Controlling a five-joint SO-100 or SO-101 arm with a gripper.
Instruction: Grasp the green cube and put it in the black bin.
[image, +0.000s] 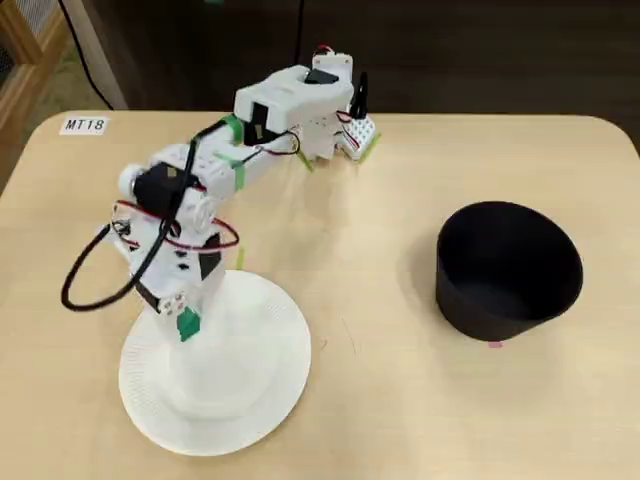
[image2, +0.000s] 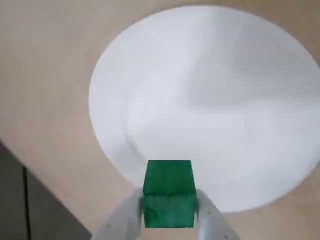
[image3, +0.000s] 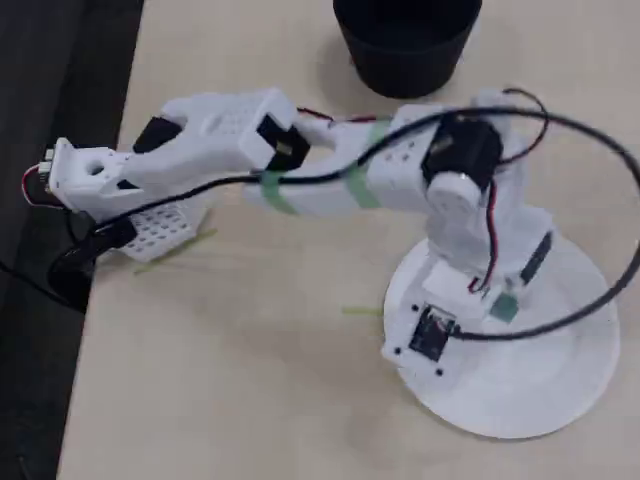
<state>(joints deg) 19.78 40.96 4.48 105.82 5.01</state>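
Above round white plate (image2: 210, 95) | claw (image2: 169, 212) clamps solid green cube (image2: 169, 192)

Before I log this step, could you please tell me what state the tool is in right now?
Tool: closed on the green cube, held above the white plate.

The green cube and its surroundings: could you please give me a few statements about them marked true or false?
1. The gripper holds the green cube between its fingers. True.
2. The cube lies inside the black bin. False: it is in the gripper, above the white plate in the wrist view.
3. The bin stands upright on the table. True.
4. The bin stands on the plate. False: it stands apart from it, on bare table.
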